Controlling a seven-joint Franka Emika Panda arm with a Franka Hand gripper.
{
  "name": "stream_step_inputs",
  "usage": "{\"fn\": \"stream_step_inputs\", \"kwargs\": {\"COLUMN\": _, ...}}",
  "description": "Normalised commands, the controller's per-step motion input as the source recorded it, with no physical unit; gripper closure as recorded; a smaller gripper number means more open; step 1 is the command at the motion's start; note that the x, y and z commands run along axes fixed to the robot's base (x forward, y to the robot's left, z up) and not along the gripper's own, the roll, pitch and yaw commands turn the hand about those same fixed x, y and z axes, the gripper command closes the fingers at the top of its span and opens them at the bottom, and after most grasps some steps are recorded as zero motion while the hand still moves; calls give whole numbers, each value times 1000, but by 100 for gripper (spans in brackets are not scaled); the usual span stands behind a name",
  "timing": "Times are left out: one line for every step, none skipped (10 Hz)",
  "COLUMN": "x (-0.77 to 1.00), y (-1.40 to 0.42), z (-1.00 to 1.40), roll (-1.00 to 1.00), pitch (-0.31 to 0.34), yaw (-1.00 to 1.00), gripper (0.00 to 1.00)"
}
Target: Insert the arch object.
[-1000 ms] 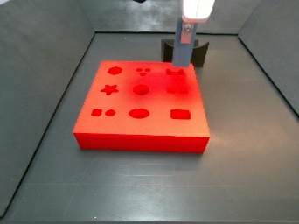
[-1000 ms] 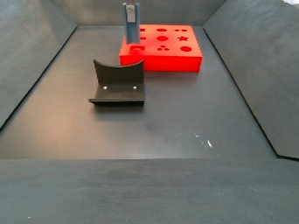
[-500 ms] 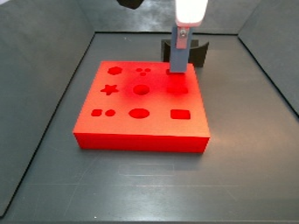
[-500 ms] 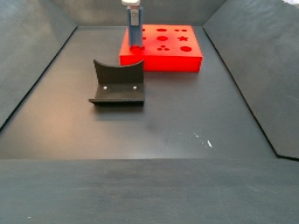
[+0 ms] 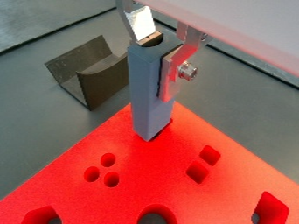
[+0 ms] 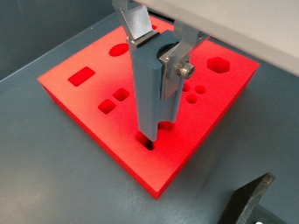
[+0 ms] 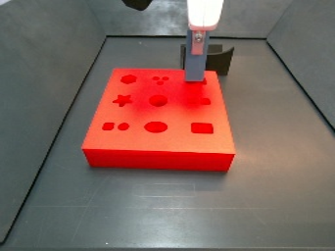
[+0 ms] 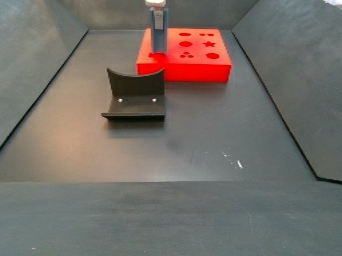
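Standing upright between the 2 silver finger plates, the arch object (image 5: 149, 92) reads here as a tall blue-grey bar; its curved notch can be made out at its top end in both wrist views; the gripper (image 5: 156, 59) is clamped on its upper part, jaws narrow, a screw visible on 1 finger (image 5: 184, 68); the gripper body is cut off by the frame edge in both wrist views.

The lower end of the arch object (image 6: 147, 98) meets the top face of the red board (image 6: 87, 96) near 1 of its edges; in this wrist view the tip appears to sit in a small dark opening, but how far it has entered cannot be told.

In a side view the piece (image 7: 194, 65) hangs over the board (image 7: 157, 132) near the board's far right corner, with the gripper (image 7: 197, 44) above it; its tip hides the hole beneath.

The red board carries several shaped holes; some are cut off at the frame edges in the wrist views.

The fixture (image 8: 134, 97) stands on the dark floor, apart from the board (image 8: 194, 62); in the side view from the opposite end it (image 7: 220, 59) is fully in view.
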Motion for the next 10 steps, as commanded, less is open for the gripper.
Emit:
{"fn": "stream_step_inputs", "kwargs": {"x": 31, "y": 0, "z": -60, "roll": 76, "pitch": 0, "yaw": 57, "gripper": 100}}
{"fn": "stream_step_inputs", "kwargs": {"x": 0, "y": 0, "z": -100, "roll": 87, "pitch": 0, "yaw": 117, "gripper": 100}}
{"fn": "stream_step_inputs", "kwargs": {"x": -9, "y": 0, "z": -97, "roll": 120, "pitch": -13, "yaw": 214, "gripper": 100}}
{"fn": "stream_step_inputs", "kwargs": {"x": 26, "y": -37, "z": -63, "roll": 127, "pitch": 0, "yaw": 217, "gripper": 100}}
{"fn": "stream_step_inputs", "kwargs": {"x": 197, "y": -20, "z": -37, "roll": 133, "pitch": 0, "yaw": 237, "gripper": 100}}
{"fn": "stream_step_inputs", "kwargs": {"x": 189, "y": -14, "z": -40, "roll": 129, "pitch": 1, "yaw": 226, "gripper": 100}}
{"fn": "stream_step_inputs", "kwargs": {"x": 200, "y": -49, "z": -17, "roll": 114, "pitch": 21, "yaw": 114, "gripper": 100}}
{"fn": "stream_step_inputs", "kwargs": {"x": 94, "y": 0, "z": -71, "roll": 97, "pitch": 6, "yaw": 0, "gripper": 100}}
{"fn": "stream_step_inputs", "kwargs": {"x": 0, "y": 0, "z": -111, "roll": 93, "pitch": 0, "yaw": 0, "gripper": 100}}
{"fn": "stream_step_inputs", "kwargs": {"x": -86, "y": 0, "z": -100, "roll": 54, "pitch": 0, "yaw": 0, "gripper": 100}}
